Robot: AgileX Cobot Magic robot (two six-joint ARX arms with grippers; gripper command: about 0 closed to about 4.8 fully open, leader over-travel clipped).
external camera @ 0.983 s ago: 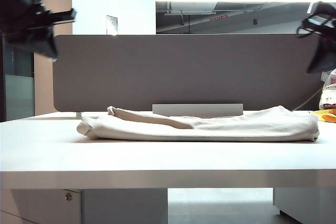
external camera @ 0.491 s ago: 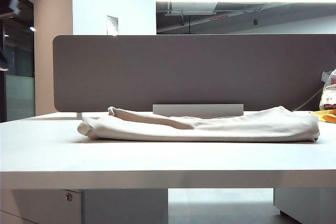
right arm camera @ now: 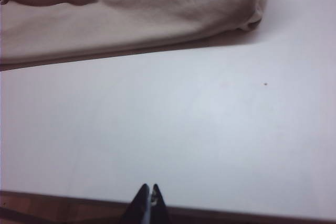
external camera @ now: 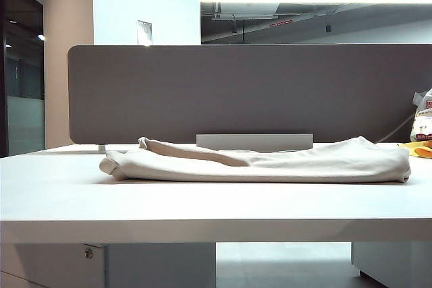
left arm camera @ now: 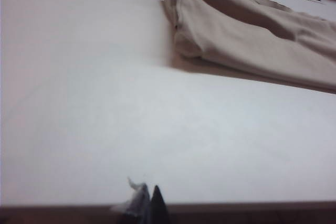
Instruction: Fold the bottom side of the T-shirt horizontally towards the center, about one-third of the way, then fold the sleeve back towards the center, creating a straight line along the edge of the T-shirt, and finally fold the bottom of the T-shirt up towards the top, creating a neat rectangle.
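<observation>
The T-shirt (external camera: 256, 160) lies folded in a long band at centre frame on the table (external camera: 202, 204). Left gripper (left arm camera: 147, 200) and right gripper (right arm camera: 148, 198) are closed, empty, well clear of it. Risk: the loose upper layer may slip open, spoiling the rectangle.

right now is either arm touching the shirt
No, the T-shirt lies folded alone on the table, and both wrist views show shut fingers back near the table's edge.
</observation>
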